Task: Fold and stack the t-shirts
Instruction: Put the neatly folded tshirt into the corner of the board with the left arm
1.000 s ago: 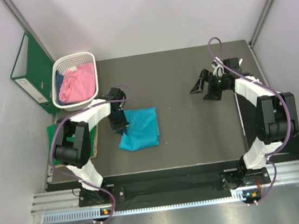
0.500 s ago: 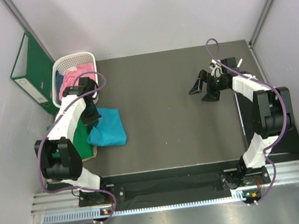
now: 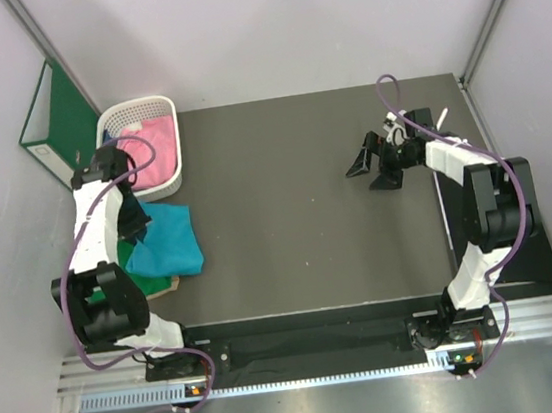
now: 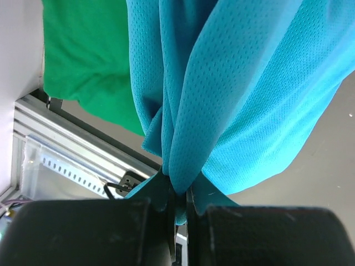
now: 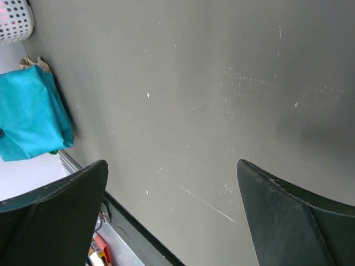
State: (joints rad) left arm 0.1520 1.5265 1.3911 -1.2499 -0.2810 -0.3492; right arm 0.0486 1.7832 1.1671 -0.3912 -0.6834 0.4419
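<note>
Left gripper pinches teal t-shirt, hanging over green t-shirt at table left edge. Right gripper spread wide, empty. White basket holds pink t-shirt.

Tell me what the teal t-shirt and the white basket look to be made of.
Teal t-shirt: likely synthetic sports knit, faint sheen; fine pinhole mesh and soft hanging folds show close up. White basket: probably moulded plastic, smooth; rigid walls with regular lattice holes.

dark grey tabletop, pale lilac walls on three sides, aluminium rail along near edge, even light.
</note>
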